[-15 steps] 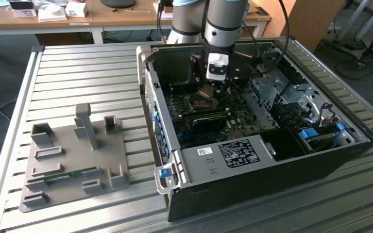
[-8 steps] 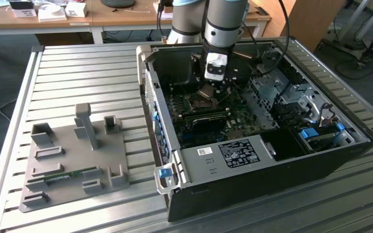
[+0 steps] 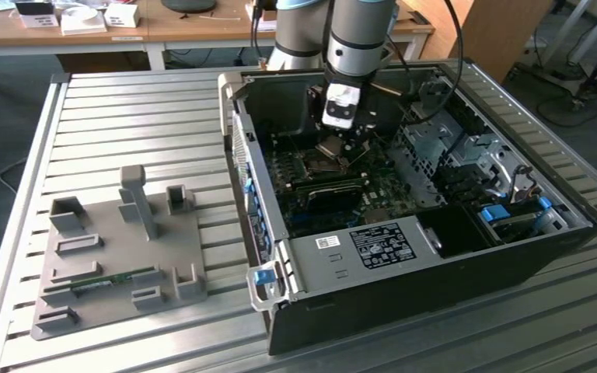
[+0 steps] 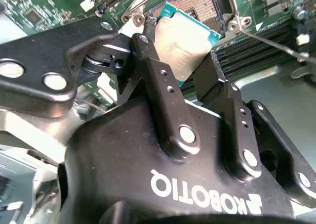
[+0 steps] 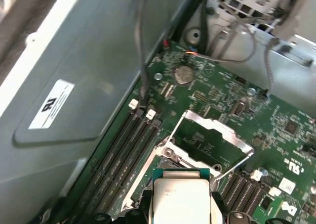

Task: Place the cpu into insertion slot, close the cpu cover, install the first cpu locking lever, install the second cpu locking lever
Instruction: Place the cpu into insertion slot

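One cpu (image 4: 183, 35) in one gripper (image 4: 178, 55)

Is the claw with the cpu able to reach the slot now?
Likely yes: the claw holds the cpu close to the bare slot, and the cover stands open.

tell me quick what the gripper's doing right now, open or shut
Gripper: jaws shut on the cpu, holding it over the insertion slot, not yet seated.
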You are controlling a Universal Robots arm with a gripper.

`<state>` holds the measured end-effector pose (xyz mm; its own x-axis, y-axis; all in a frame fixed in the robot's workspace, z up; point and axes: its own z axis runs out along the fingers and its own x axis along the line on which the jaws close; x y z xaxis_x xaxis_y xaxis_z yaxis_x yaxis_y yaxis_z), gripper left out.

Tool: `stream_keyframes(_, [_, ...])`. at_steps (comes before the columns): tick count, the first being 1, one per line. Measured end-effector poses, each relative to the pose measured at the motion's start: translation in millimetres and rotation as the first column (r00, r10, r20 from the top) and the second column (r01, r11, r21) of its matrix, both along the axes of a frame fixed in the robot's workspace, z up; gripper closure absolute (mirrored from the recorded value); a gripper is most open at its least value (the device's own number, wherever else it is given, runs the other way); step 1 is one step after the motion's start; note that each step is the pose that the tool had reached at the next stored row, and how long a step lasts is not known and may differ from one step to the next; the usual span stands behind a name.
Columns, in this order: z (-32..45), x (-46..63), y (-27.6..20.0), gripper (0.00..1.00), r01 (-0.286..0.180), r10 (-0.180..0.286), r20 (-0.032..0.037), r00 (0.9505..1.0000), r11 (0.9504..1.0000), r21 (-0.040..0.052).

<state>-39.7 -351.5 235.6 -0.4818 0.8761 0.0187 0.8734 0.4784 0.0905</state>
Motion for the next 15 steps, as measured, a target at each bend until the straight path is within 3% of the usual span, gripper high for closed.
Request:
stream_keyframes(4, [-0.4,0.0,0.0,0.46,0.071,-0.071,0.0000,0.9975,0.9975,0.0000])
stream_keyframes(7, [-0.7,0.0,0.0,0.46,0.125,-0.125,-0.0001,0.9922,0.9922,0.0000])
stream_keyframes(12, [-1.2,0.0,0.0,0.46,0.212,-0.212,-0.0001,0.9773,0.9773,-0.0001])
stream_keyframes(15, [-1.5,0.0,0.0,0.46,0.265,-0.265,-0.0001,0.9643,0.9643,-0.0001])
